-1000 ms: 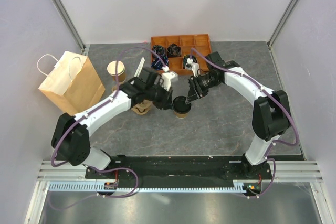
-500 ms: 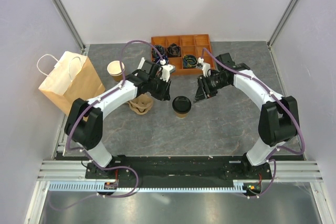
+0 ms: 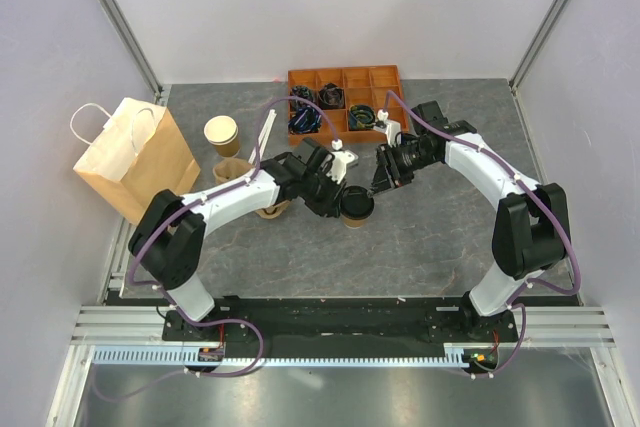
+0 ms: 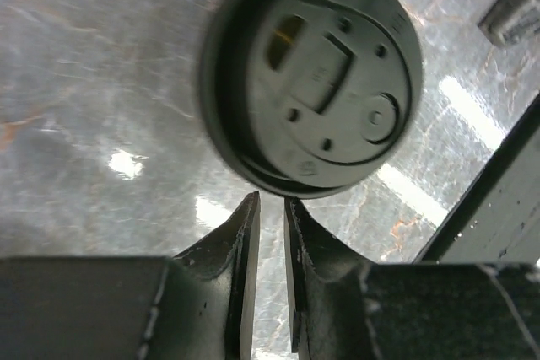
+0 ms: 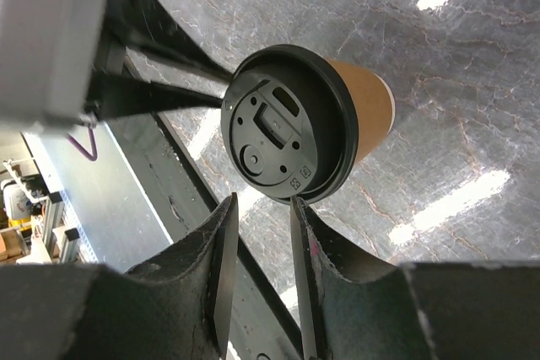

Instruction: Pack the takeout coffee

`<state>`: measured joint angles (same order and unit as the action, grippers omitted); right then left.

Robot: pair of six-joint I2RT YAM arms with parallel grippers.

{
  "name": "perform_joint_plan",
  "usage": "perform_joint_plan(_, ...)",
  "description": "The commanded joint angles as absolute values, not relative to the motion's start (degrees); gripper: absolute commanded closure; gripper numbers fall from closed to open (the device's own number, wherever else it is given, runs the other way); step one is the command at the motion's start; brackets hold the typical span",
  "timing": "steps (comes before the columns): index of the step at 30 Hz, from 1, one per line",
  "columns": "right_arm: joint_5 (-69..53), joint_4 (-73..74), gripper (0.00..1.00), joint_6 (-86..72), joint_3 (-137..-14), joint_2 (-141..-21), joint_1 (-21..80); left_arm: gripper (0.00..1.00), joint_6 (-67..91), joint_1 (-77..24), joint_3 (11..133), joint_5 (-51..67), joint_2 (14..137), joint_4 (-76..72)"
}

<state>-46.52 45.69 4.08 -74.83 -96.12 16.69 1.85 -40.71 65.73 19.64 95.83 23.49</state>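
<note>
- Coffee (image 3: 355, 207) is being flanked, upright, ungripped.
- Left gripper (image 4: 271, 205) is being held narrowly parted, empty.
- Right gripper (image 5: 261, 205) is being held wider, empty; both likely set for pressing, not grasping.

White-shelled left arm (image 3: 228, 197) and right arm (image 3: 480, 162), black joints, looping purple cables (image 3: 259, 140), dark tapered jaws.

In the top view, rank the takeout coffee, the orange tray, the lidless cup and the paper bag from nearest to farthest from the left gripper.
Measured from the left gripper:
1. takeout coffee, right at the gripper's fingertips, mid-table.
2. orange tray, at the back, middle.
3. lidless cup, back left.
4. paper bag, far left edge.
</note>
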Motion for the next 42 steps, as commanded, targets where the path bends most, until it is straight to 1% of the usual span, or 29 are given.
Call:
perform_joint_plan(1, -47.99, 46.84, 0.61, 4.83, -76.20, -94.40, 16.35, 0.76, 5.09, -42.10, 64.87, 21.44, 94.05, 20.83)
perform_joint_plan(6, -49.04, 47.46, 0.61, 4.92, -75.94, -93.78, 16.00, 0.75, 6.33, -43.07, 63.72, 25.04, 91.68, 20.39)
perform_joint_plan(9, -51.24, 46.76, 0.61, 4.22, -75.67, -94.22, 16.08, 0.74, 5.89, -42.37, 63.46, 26.27, 87.20, 20.48)
perform_joint_plan(12, -52.82, 44.30, 0.61, 1.76, -74.88, -94.48, 16.70, 0.73, 3.01, -40.78, 66.60, 25.93, 83.85, 23.63)
perform_joint_plan(17, -52.91, 41.66, 0.64, 0.09, -74.27, -95.62, 18.89, 0.73, -2.28, -40.69, 75.48, 19.52, 86.65, 30.05)
perform_joint_plan(18, -52.04, 41.66, 0.66, 0.09, -74.01, -96.06, 18.98, 0.73, -2.11, -40.69, 77.59, 18.99, 87.36, 30.15)
perform_joint_plan(25, -48.79, 40.08, 0.72, 0.09, -70.14, -98.87, 18.99, 0.73, -1.14, -40.96, 82.53, 16.26, 92.98, 29.18)
perform_joint_plan(31, -47.55, 39.99, 0.75, 0.09, -70.22, -100.46, 19.07, 0.73, -0.79, -42.45, 81.04, 14.07, 96.23, 27.51)
perform_joint_plan(38, -45.09, 40.08, 0.76, 0.09, -69.79, -100.63, 19.07, 0.77, 1.40, -42.45, 72.60, 11.52, 101.95, 27.77)
perform_joint_plan(42, -43.95, 40.17, 0.76, 0.09, -69.43, -100.81, 18.99, 0.78, 2.64, -41.49, 73.47, 13.62, 100.47, 28.12)
